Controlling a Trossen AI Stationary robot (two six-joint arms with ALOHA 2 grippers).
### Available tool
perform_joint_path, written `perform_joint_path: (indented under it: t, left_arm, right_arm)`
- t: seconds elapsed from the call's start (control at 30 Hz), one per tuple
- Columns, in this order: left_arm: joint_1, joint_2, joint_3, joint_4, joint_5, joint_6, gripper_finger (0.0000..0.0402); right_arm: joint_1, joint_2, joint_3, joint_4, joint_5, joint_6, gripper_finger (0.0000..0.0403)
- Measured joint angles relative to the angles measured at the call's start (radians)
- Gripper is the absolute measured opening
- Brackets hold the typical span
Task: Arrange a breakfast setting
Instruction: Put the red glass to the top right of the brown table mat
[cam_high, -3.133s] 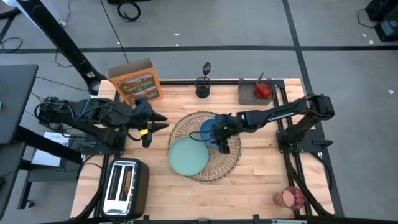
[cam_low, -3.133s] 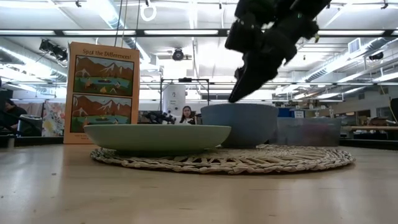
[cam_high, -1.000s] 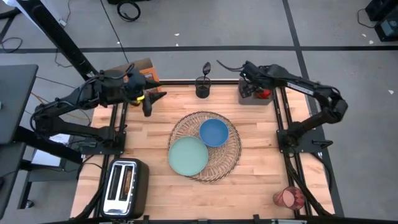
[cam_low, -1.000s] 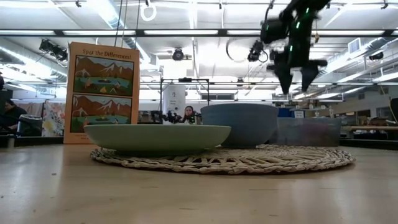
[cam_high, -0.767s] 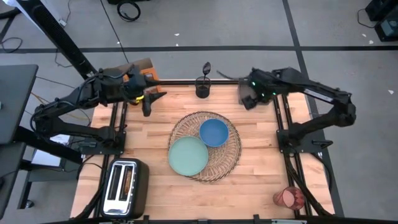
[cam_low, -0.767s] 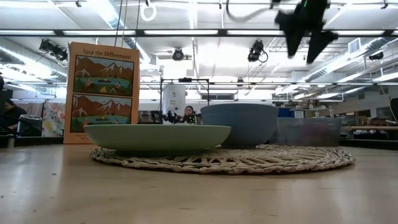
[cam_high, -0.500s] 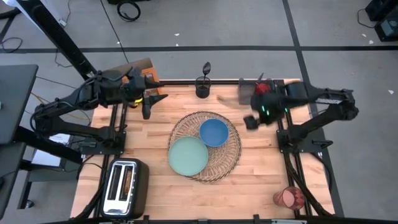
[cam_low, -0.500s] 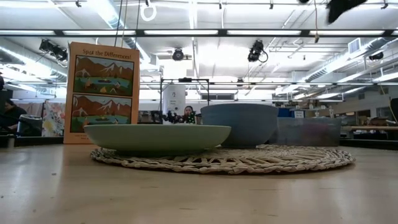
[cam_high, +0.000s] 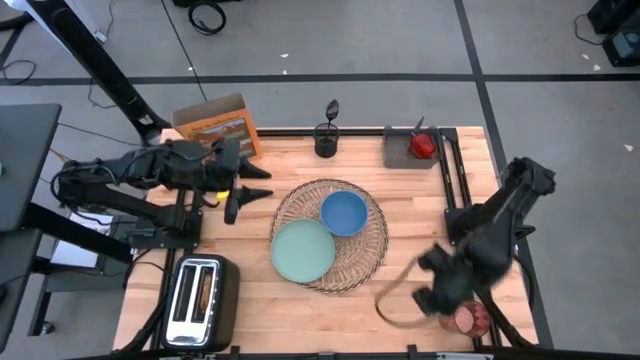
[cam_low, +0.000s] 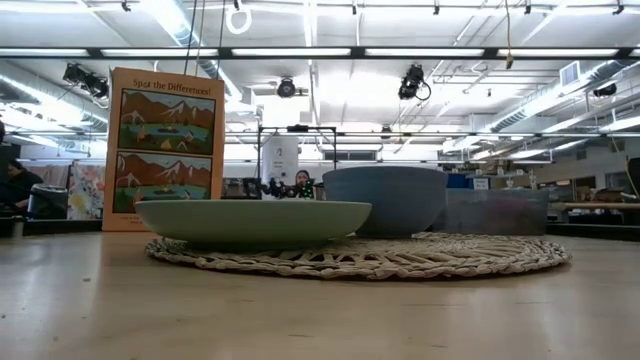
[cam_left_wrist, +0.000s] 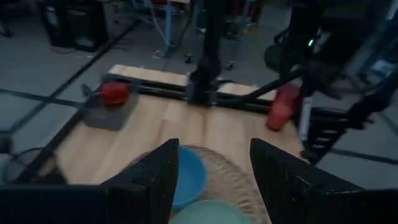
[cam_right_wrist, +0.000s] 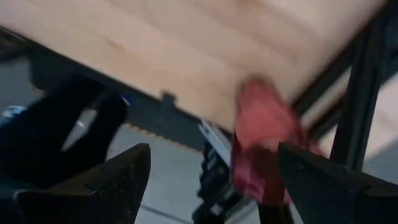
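Wooden tabletop (cam_high: 250, 300) from above: the round woven wicker placemat (cam_high: 370, 255) lies mid-table, carrying the pale teal plate (cam_high: 302, 250) and the smaller blue bowl (cam_high: 343, 212). The right gripper (cam_high: 430, 285) blurs just beside the translucent red cup (cam_high: 466, 319) at the table's near right corner. The left gripper (cam_high: 245, 195), fingers parted and empty, hangs left of the placemat, near the orange cereal box (cam_high: 215, 125).

Low down, the box reads "Spot the Differences!"

From the left wrist, both fingers (cam_left_wrist: 152, 180) stand apart above bowl and placemat.

From the right wrist, wide-spread fingers (cam_right_wrist: 99, 180) flank the cup without touching.
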Motion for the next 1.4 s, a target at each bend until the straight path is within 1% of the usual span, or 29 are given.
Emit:
perform_joint_path:
  t: [0.13,0.23,0.43,0.53,0.6,0.7,0.83,0.93,1.4]
  left_arm:
    - [-0.047,0.006,0.0,-0.003,-0.001,-0.024,0.0204]
    - [-0.059,0.013,0.0,-0.006,0.0,-0.025,0.0204]
    - [-0.061,0.019,0.0,0.005,-0.009,-0.025,0.0204]
    - [-0.061,0.021,0.0,0.012,-0.012,-0.025,0.0204]
    - [-0.061,0.021,0.0,0.018,-0.013,-0.024,0.0204]
    - [-0.059,0.021,0.0,0.022,-0.013,-0.024,0.0204]
    - [-0.058,0.021,0.0,0.023,-0.014,-0.024,0.0204]
    - [-0.058,0.021,0.0,0.023,-0.015,-0.029,0.0204]
    - [-0.058,0.021,0.0,0.022,-0.014,-0.051,0.0204]
  right_arm:
    - [0.112,0.062,0.0,0.064,-0.01,0.133,0.0347]
    - [0.161,0.097,0.0,0.091,-0.011,0.2,0.0347]
    - [0.182,0.174,0.0,0.08,0.005,0.186,0.0346]
    - [0.178,0.211,-0.001,0.074,0.011,0.17,0.0332]
    - [0.179,0.229,-0.001,0.075,0.024,0.172,0.031]
    - [0.176,0.238,-0.009,0.081,0.041,0.185,0.0266]
    - [0.167,0.243,-0.029,0.085,0.036,0.167,0.0201]
    - [0.16,0.243,-0.039,0.078,0.032,0.145,0.0161]
    - [0.129,0.238,-0.039,0.028,0.036,0.007,0.0014]
